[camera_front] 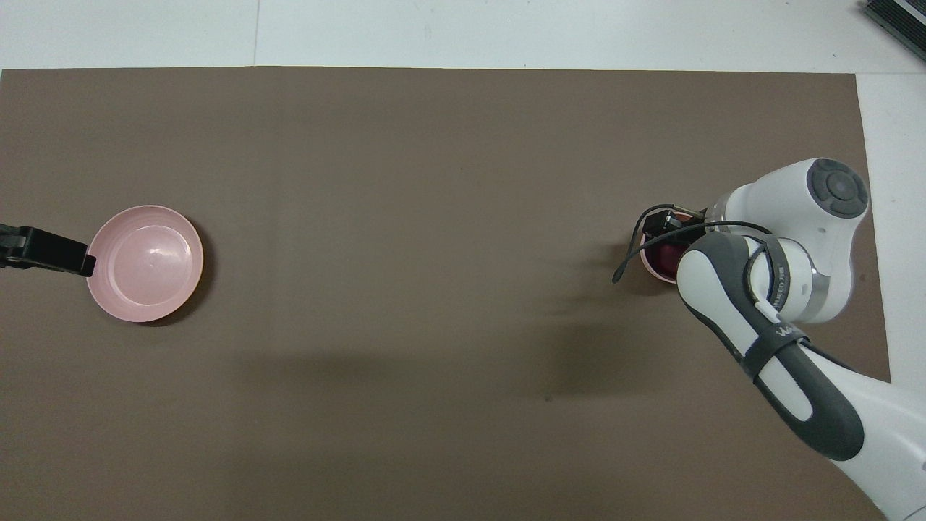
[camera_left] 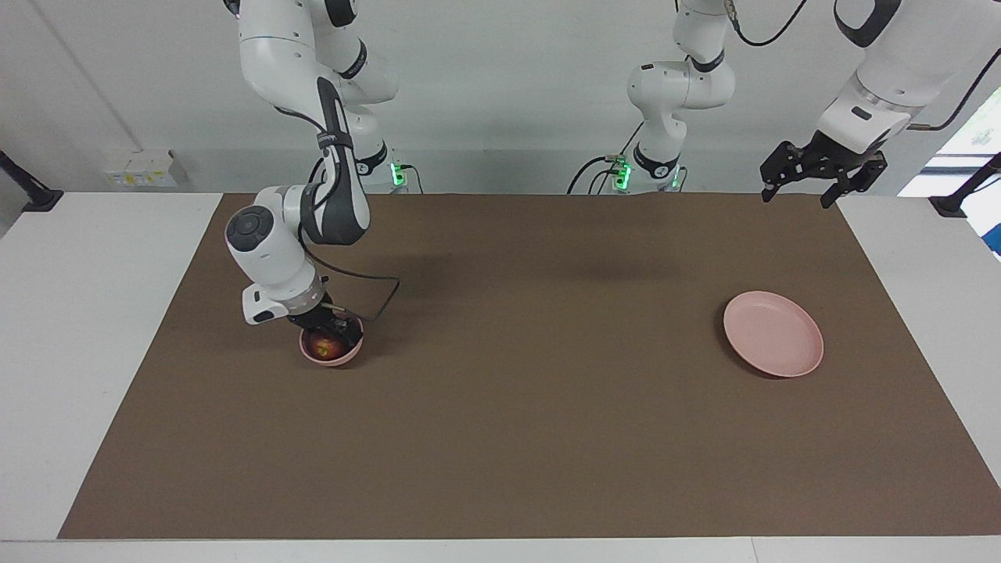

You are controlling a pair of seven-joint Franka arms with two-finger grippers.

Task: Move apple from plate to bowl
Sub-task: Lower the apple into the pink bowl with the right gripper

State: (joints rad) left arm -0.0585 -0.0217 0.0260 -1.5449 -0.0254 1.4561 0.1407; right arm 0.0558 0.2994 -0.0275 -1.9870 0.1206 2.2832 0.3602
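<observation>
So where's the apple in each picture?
Facing view: the apple sits in the bowl, under the right gripper, toward the right arm's end of the table.
Overhead view: the bowl shows a dark red inside, mostly hidden by the right arm; the apple itself can't be made out.
Shared landmark: the plate.
</observation>
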